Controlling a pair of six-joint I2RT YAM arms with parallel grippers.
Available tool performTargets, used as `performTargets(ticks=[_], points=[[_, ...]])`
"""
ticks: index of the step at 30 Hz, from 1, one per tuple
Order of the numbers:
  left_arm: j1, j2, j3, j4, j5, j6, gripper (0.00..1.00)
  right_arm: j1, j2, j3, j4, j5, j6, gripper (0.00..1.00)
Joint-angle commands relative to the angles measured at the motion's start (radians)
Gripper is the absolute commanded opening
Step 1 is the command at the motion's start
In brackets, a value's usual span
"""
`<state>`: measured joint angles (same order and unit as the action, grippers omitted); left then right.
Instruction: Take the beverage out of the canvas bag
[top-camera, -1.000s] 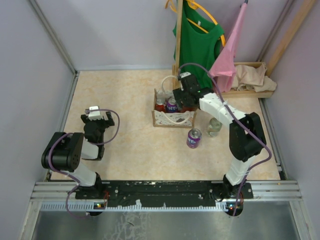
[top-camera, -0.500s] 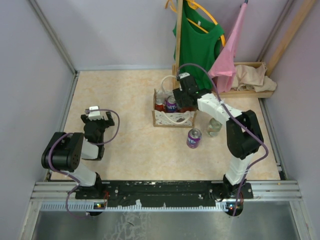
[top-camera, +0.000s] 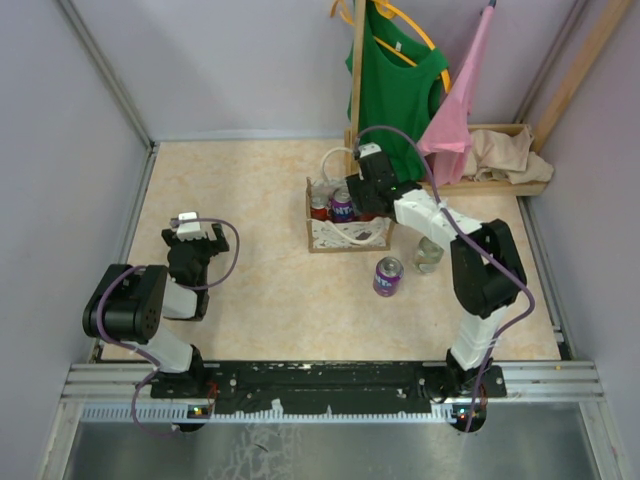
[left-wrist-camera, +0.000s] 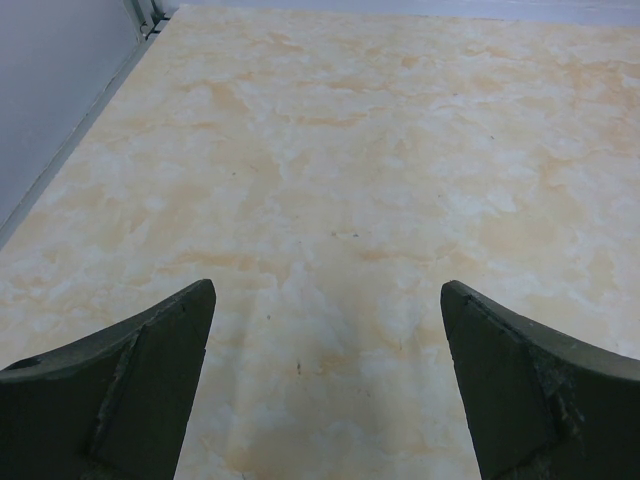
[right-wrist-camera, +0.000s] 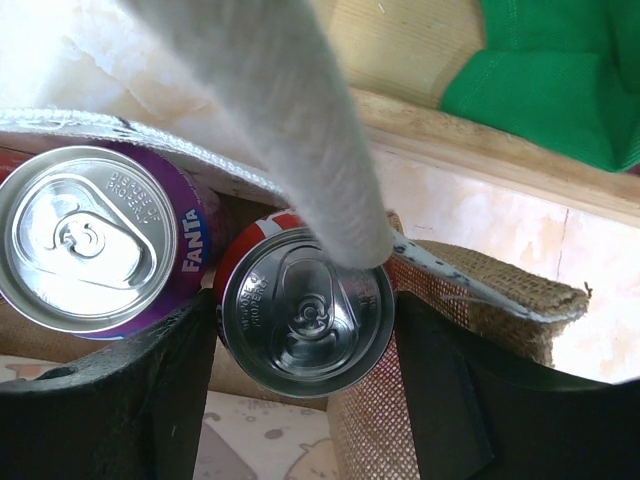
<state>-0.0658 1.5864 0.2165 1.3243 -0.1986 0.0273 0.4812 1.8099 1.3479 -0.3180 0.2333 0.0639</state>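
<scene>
Right claw is down inside the canvas bag, jaws half-wide on either side of a red can; cannot tell if they grip it. Purple Fanta can stands just beside it in the bag. White handle crosses above. Left claw is wide over the table.

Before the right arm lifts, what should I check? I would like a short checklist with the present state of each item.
1. Right gripper straddles the red aluminium can with silver top: ok.
2. Firm grip on it: cannot tell.
3. White loop handle of the beige canvas bag off the can: not ok, it crosses the lid.
4. Purple Fanta can outside the jaws: ok.
5. Left gripper away, open: ok.
</scene>
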Motion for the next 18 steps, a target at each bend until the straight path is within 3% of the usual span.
performTargets(ticks=[1, 18], points=[[-0.001, 0.006, -0.006, 0.018, -0.004, 0.005, 1.00, -0.011, -0.003, -0.058, 0.025, 0.028, 0.007, 0.00], [-0.001, 0.007, -0.006, 0.018, -0.004, 0.005, 1.00, 0.012, -0.237, -0.064, 0.178, 0.014, -0.041, 0.00]])
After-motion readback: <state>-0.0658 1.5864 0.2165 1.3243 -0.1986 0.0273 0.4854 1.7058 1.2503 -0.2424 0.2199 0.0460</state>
